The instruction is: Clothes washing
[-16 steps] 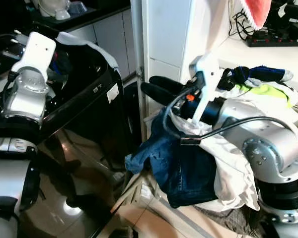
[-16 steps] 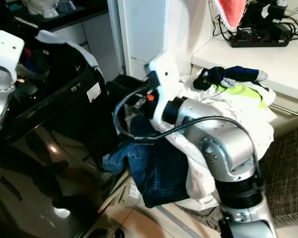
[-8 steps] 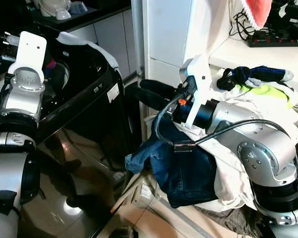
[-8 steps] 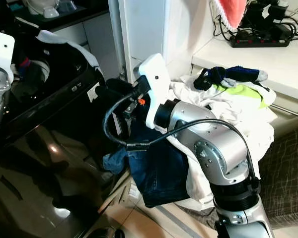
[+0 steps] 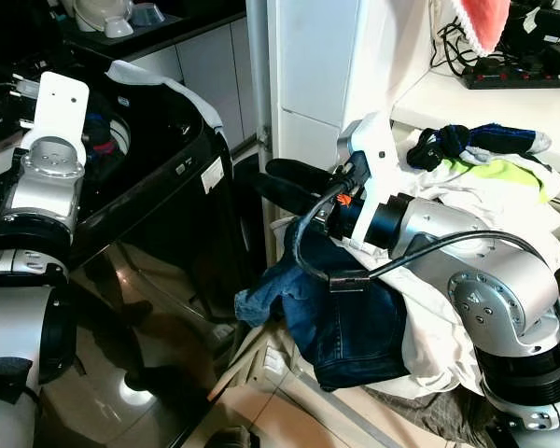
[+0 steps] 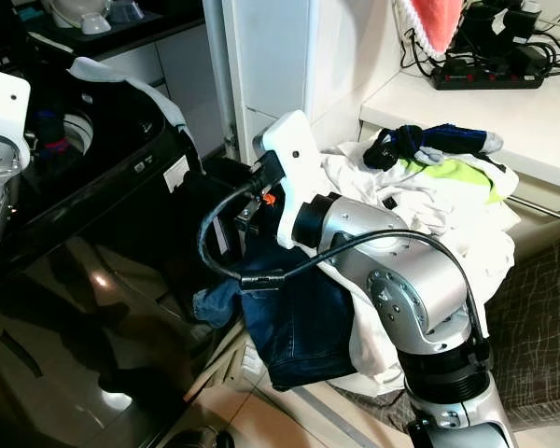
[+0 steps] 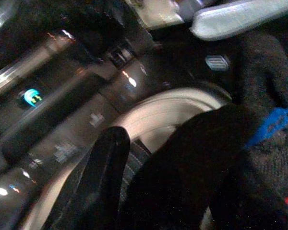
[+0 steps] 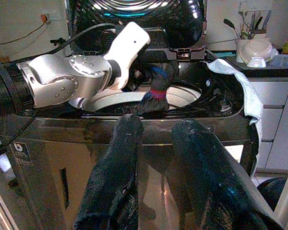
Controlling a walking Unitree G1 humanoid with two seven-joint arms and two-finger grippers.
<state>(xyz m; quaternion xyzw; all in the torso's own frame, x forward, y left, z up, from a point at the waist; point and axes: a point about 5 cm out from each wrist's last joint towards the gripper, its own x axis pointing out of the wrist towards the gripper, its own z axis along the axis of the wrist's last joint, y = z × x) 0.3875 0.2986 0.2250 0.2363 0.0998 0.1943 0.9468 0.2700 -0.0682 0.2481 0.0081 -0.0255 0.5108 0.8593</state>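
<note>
The black top-loading washing machine (image 5: 168, 177) stands open at my left. My left gripper (image 8: 147, 73) hangs over its drum (image 8: 129, 99), shut on a dark garment (image 8: 156, 93) with blue and red trim; dark cloth (image 7: 197, 158) covers the fingers in the left wrist view. My right gripper (image 5: 261, 175) is open and empty, held in the air between the machine's side and the laundry pile, pointing at the machine. Blue jeans (image 5: 341, 317) droop from the pile under my right forearm, with white clothes (image 5: 504, 191) behind.
A white cloth (image 5: 159, 79) lies over the machine's far rim. A white cabinet (image 5: 317, 65) stands behind the right gripper. A counter (image 5: 448, 98) at the right carries a power strip; dark and yellow-green clothes (image 5: 476, 154) lie on the white laundry in front of it. The floor is shiny tile (image 5: 289, 411).
My right gripper reached left toward the machine, then drew back a little. My left wrist has straightened over the drum, still holding the dark garment.
</note>
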